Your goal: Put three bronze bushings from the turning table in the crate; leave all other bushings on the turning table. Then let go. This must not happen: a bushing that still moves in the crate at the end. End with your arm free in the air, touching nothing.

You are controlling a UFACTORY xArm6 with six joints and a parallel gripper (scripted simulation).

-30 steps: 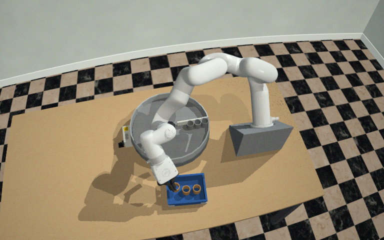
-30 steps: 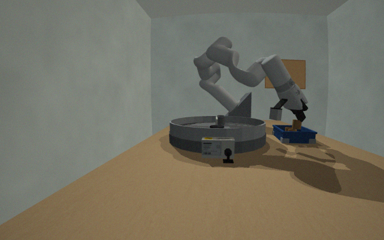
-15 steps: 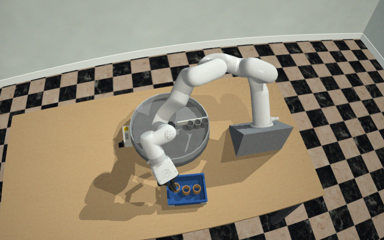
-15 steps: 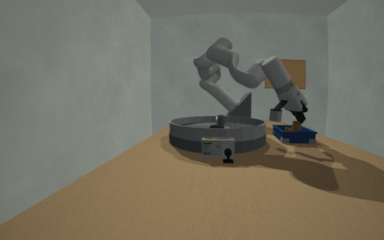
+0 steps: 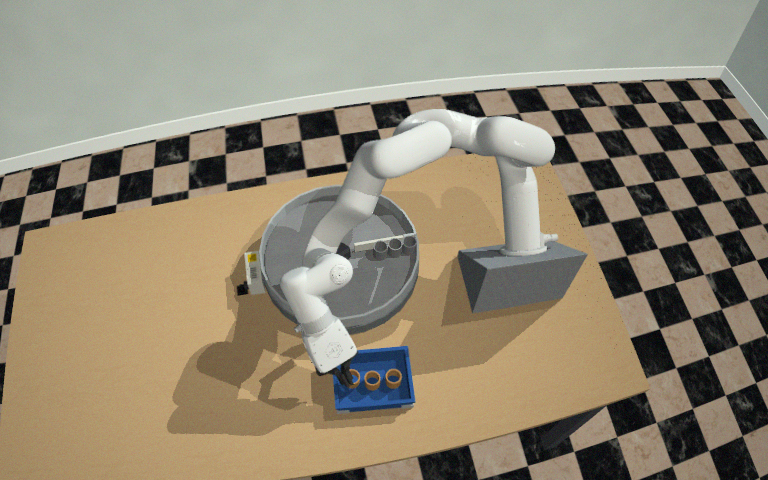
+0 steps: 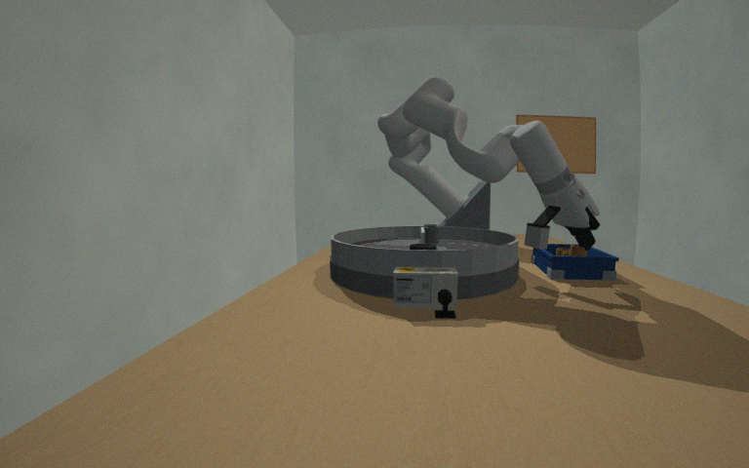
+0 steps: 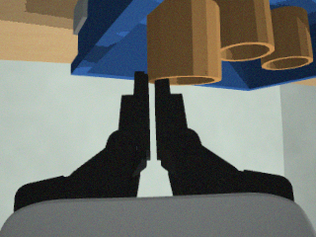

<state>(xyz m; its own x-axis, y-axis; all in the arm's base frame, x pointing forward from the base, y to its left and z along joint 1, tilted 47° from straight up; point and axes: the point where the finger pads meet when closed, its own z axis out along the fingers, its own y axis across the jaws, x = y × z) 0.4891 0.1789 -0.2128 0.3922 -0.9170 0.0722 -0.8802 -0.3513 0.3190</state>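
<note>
Over the crate's (image 5: 373, 405) (image 6: 576, 269) (image 7: 111, 56) left end, top view, gripper (image 5: 348, 382) (image 6: 586, 244) (image 7: 151, 91) nearly closed, pinching the wall of the leftmost bronze bushing (image 5: 359, 378) (image 6: 578, 250) (image 7: 184, 44): one fingertip outside, the other inside. Rightward, two bronze bushings (image 5: 372, 387) (image 7: 247, 25) upright in the crate. Top view adds gray bushings (image 5: 394, 248) on the turning table (image 5: 396, 308) (image 6: 425, 265); wrist view lacks them.

Fingers (image 5: 344, 374) (image 6: 582, 238) and nearest bronze bushing (image 5: 355, 378) (image 6: 578, 250) (image 7: 184, 44) now lower
</note>
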